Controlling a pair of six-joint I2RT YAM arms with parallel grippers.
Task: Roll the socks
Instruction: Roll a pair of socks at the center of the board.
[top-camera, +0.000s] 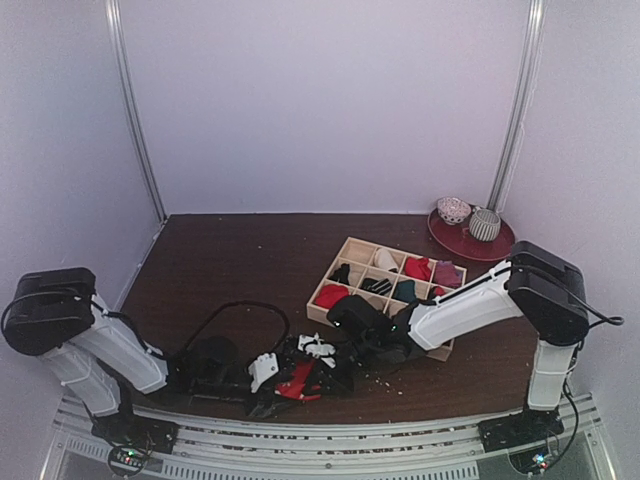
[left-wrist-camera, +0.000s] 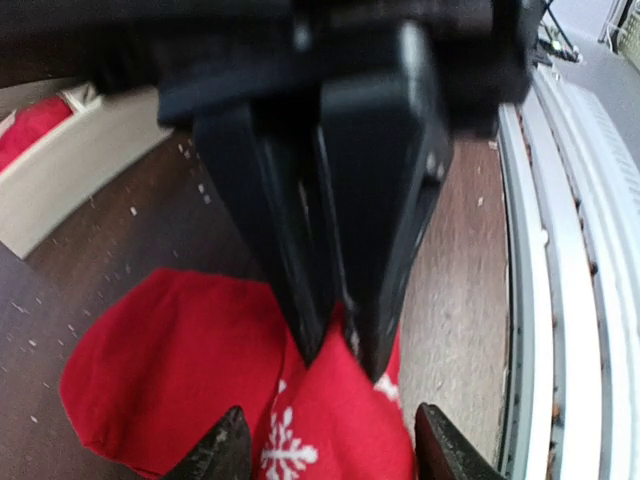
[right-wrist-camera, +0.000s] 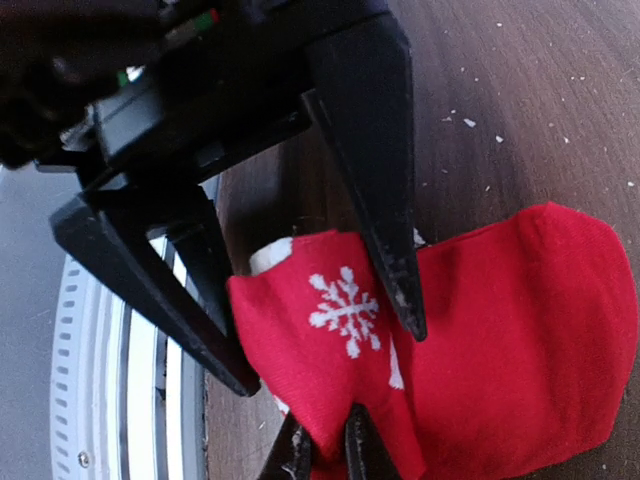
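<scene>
The red sock (right-wrist-camera: 500, 330) lies flat near the desk's (right-wrist-camera: 520, 100) front edge, between the arms. The right tool (right-wrist-camera: 325, 450) is clamped on its folded snowflake end. The left tool (left-wrist-camera: 335, 445) faces it, fingers apart, straddling that same end, and the sock's length runs crosswise to both.

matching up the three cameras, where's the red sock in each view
top external: red sock low centre, just above the metal rail
left wrist: red sock lower left to centre, pinched by the right gripper
right wrist: red sock centre to right, snowflake showing
shared landmark: that metal rail, at the bottom in top external, at right in left wrist, at left in right wrist
</scene>
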